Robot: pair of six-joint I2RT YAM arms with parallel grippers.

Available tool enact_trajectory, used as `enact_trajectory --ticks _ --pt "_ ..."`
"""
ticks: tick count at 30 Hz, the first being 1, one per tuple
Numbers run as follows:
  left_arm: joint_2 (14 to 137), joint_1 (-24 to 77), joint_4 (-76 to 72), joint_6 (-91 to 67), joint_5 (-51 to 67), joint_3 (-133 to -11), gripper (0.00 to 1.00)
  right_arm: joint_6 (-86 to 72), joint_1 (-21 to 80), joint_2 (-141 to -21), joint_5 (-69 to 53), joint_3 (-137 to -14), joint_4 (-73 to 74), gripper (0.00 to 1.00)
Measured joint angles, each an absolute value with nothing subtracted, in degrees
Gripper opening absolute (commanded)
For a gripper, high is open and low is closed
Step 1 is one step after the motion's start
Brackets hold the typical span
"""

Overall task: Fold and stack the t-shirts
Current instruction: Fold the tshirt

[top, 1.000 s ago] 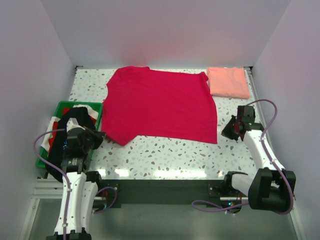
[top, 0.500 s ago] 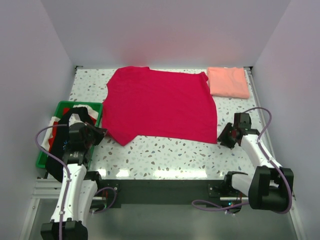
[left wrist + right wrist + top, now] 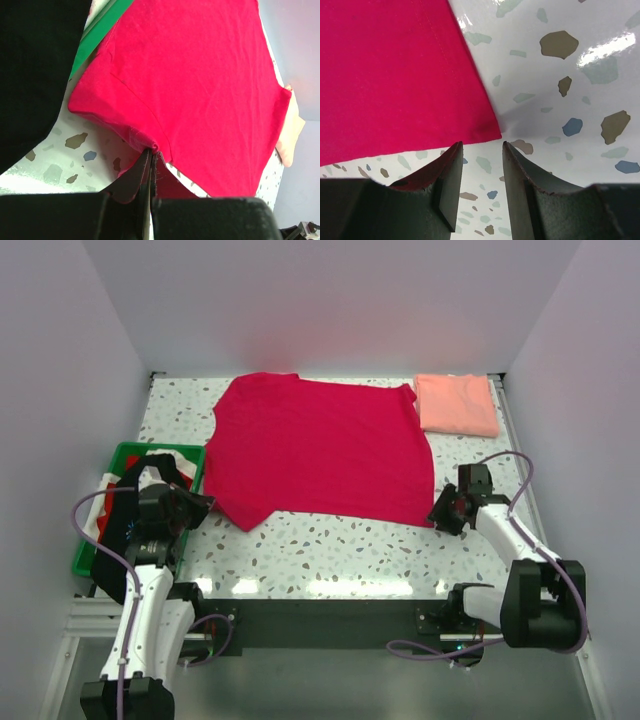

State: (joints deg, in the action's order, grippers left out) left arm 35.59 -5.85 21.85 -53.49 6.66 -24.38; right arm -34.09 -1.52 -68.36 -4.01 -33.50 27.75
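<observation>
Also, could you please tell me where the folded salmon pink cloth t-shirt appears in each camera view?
Top external: salmon pink cloth t-shirt at upper right, beside the spread crimson red cloth t-shirt.
Left wrist: a pink sliver at the right edge, beyond the crimson shirt.
Right wrist: not in it.
Shared landmark: the crimson shirt, in all three views.

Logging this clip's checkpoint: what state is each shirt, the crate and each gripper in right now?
red shirt: spread flat, near left edge pinched.
pink shirt: folded, far right corner.
crate: holds clothes.
left gripper: jaws shut on red shirt.
right gripper: jaws open by red shirt's corner, empty.
</observation>
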Motion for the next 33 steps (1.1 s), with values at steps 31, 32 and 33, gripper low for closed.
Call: enact_trajectory --ticks 31,32,33 --pt "38.04 -5.85 20.64 -53.36 5.54 -28.25 0.00 -33.41 -0.75 -69.28 -2.20 -37.56 28.67 0.00" --pt "38.04 -5.85 20.64 -53.36 5.50 -28.42 0.00 -33.34 -0.75 -68.88 -2.22 -38.15 28.82 0.00" --pt "38.06 -5.85 20.64 -53.34 5.45 -28.53 0.00 -33.30 -0.75 -68.73 -2.22 -38.65 28.95 0.00"
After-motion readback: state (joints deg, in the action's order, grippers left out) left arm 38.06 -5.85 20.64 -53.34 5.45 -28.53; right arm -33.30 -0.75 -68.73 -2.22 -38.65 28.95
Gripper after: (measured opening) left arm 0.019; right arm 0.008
